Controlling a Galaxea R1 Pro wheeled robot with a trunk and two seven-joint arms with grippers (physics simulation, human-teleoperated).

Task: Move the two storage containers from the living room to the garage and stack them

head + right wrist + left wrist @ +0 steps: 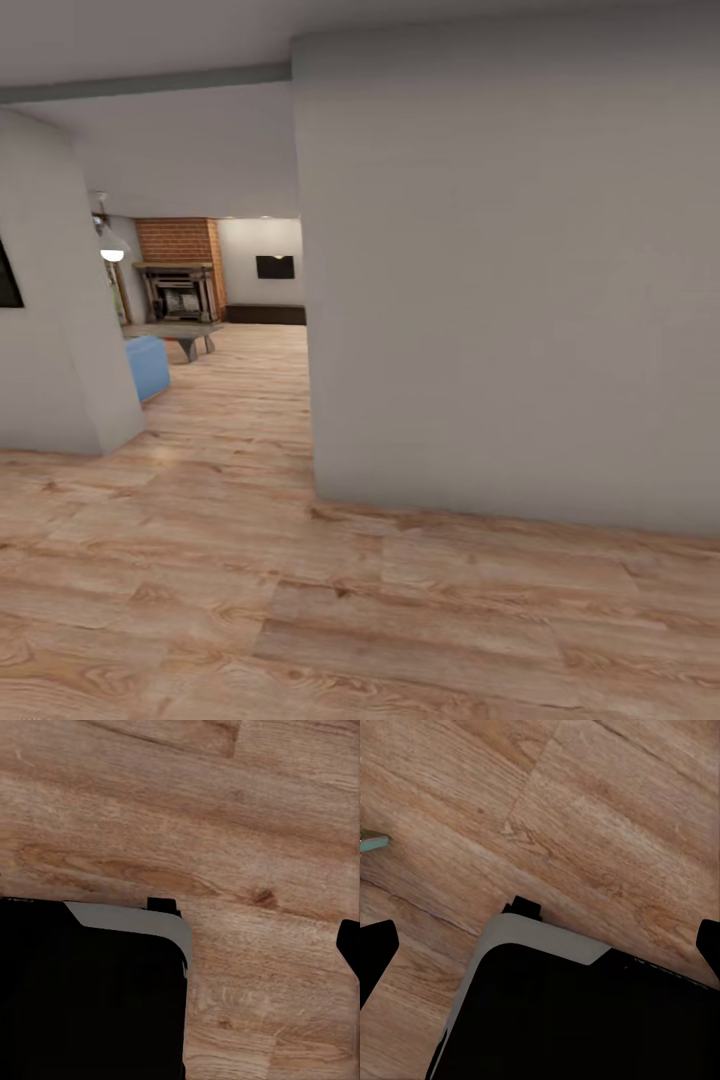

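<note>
The two orange-red storage containers are out of view. Through the opening ahead I see part of the living room (240,350), with its brick fireplace (178,262), a black TV (274,267) on the far wall and a corner of the blue sofa (146,366). My left gripper (540,952) hangs over the wood planks, open and empty, with a black fingertip at each side of the left wrist view. My right gripper (180,945) also looks open and empty; one fingertip (350,945) shows, the other is lost against my dark base.
A broad grey wall (510,280) juts out on the right and a grey wall corner (60,340) stands on the left, leaving a passage between them. A low wooden table (180,333) stands in front of the fireplace. My black, grey-edged base (585,1020) is below both grippers.
</note>
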